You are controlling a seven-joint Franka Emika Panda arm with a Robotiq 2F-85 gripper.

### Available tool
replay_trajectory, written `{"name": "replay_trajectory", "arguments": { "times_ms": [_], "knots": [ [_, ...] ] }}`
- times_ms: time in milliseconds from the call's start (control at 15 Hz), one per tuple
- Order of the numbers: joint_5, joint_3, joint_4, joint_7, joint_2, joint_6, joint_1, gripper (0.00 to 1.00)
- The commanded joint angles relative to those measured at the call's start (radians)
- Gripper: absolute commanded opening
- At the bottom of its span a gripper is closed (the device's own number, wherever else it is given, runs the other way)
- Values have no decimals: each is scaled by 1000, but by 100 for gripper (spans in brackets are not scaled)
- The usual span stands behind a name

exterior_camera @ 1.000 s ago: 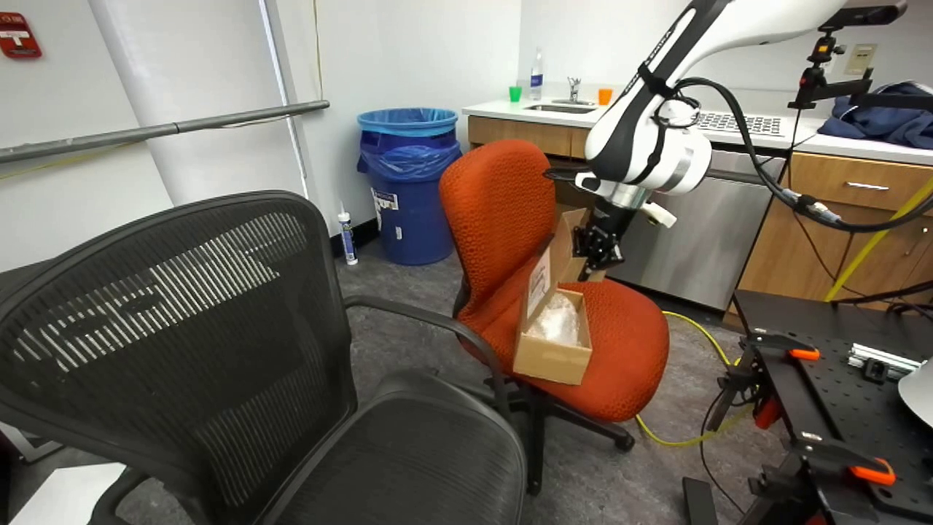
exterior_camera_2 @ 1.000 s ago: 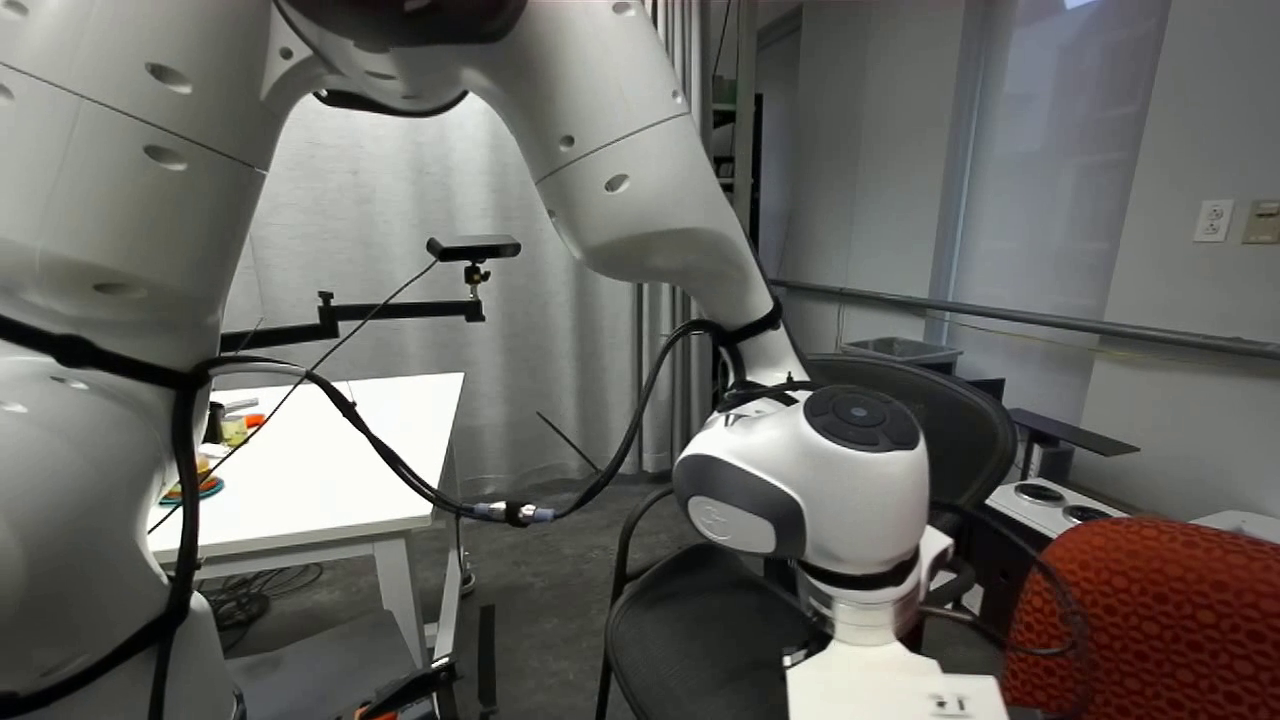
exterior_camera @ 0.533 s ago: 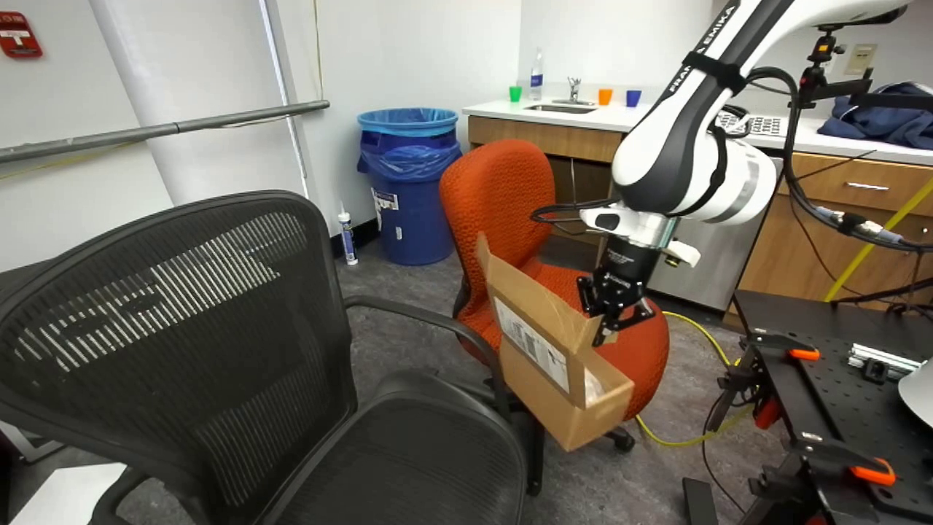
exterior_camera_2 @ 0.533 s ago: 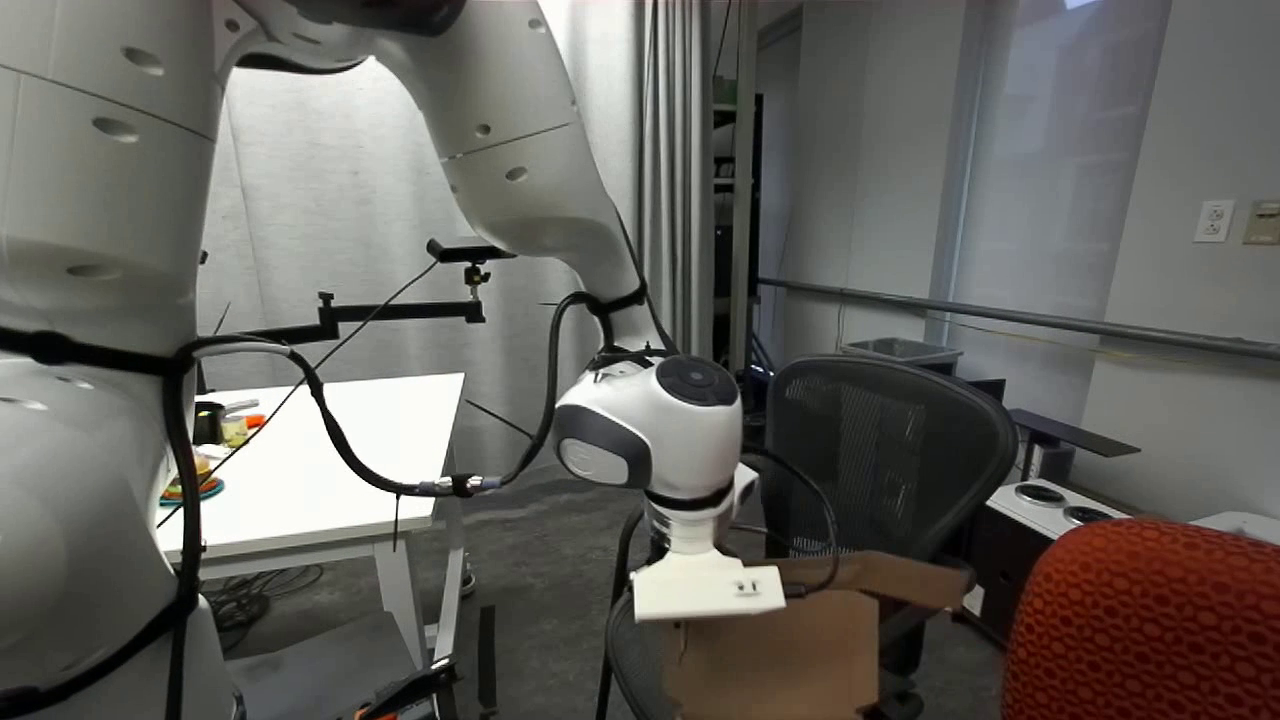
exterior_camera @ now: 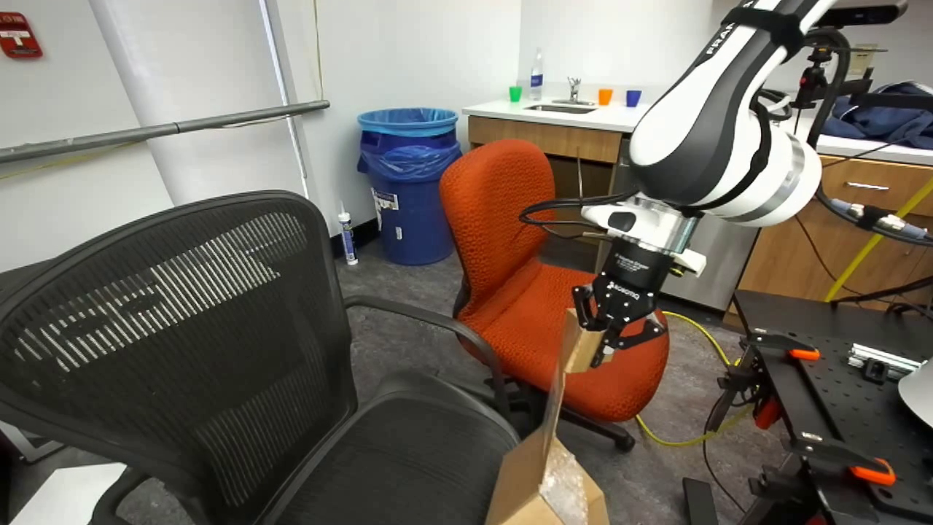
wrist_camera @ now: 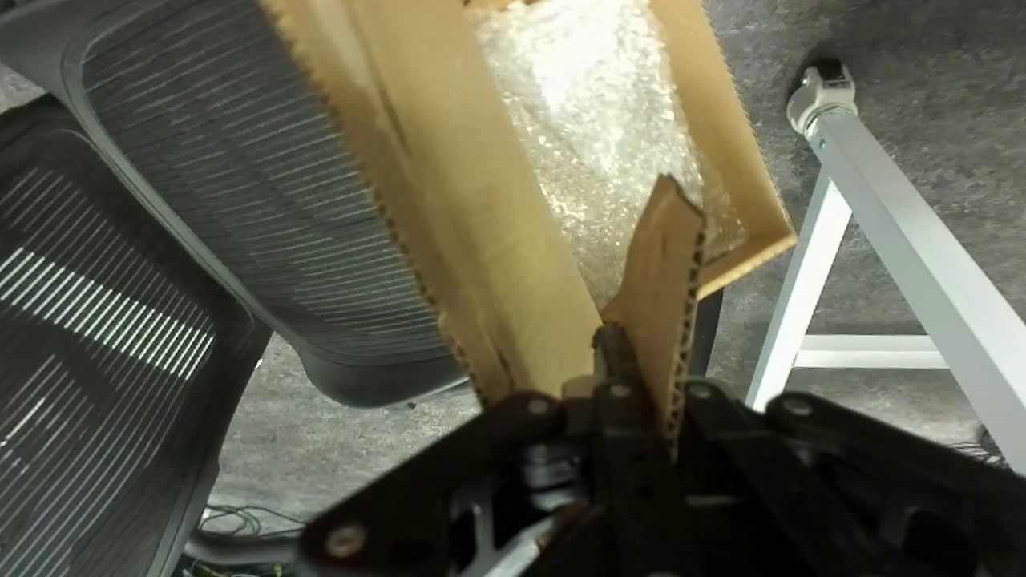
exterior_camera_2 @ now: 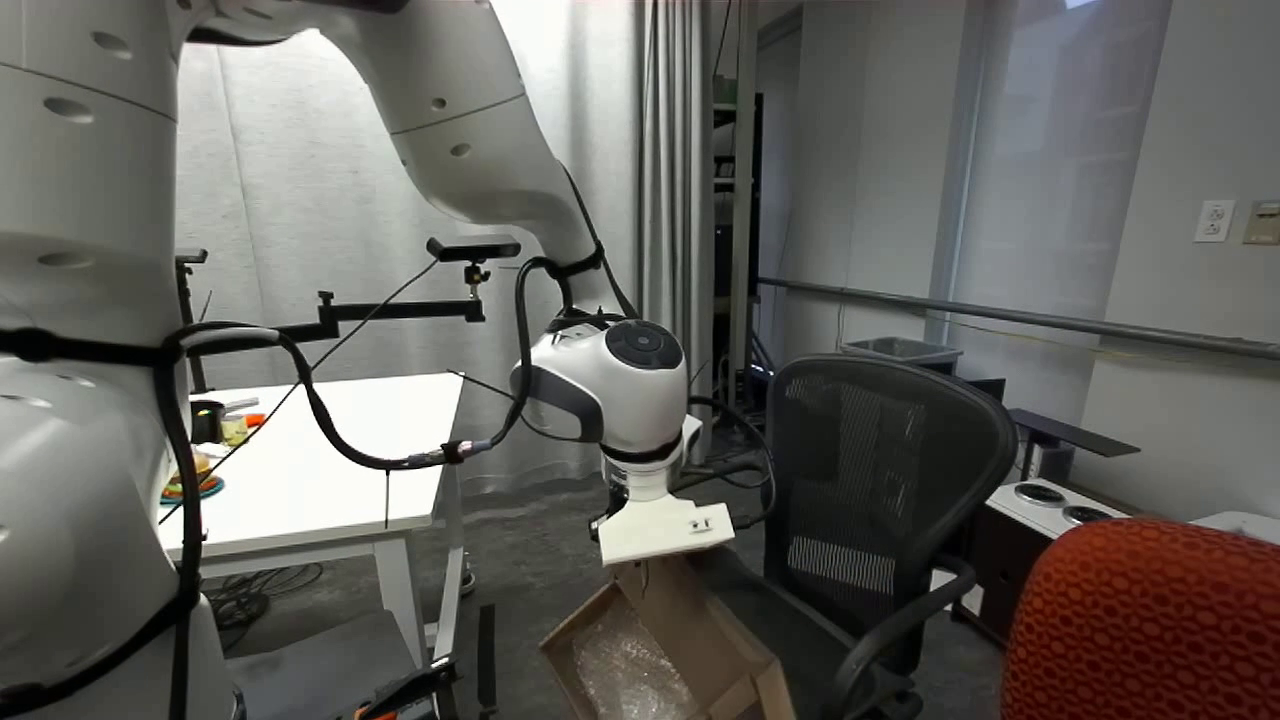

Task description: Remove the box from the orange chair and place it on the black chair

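Box (exterior_camera: 521, 477): open, tilted, hanging at the seat edge of the black chair (exterior_camera: 401, 459); whether they touch, cannot tell
Hand (exterior_camera: 599, 351): pinched together on one cardboard flap (wrist_camera: 656, 276)
Orange chair (exterior_camera: 521, 306): beside the black chair
Clear wrapping (exterior_camera_2: 620, 660): inside box

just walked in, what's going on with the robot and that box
A robot arm is holding an open cardboard box, with one flap pinched between its jaws. The box hangs tilted, and clear packing shows inside it. Right now it is off the orange chair and near the black chair, where it is meant to go, but it is not yet set down there.
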Motion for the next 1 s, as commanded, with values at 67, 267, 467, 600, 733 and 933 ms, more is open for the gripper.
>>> {"name": "replay_trajectory", "arguments": {
  "times_ms": [67, 267, 467, 600, 733, 933],
  "knots": [
    [264, 43, 114, -282, 64, 50, -17, 1],
    [430, 39, 185, -500, 108, 37, -14, 1],
    [582, 25, 217, -713, 127, -15, -15, 1],
    [477, -11, 226, -573, 98, -53, 14, 1],
    [479, -27, 250, -573, 91, -89, 16, 1],
    [498, -63, 317, -591, 76, -139, 27, 1]
  ]
}}
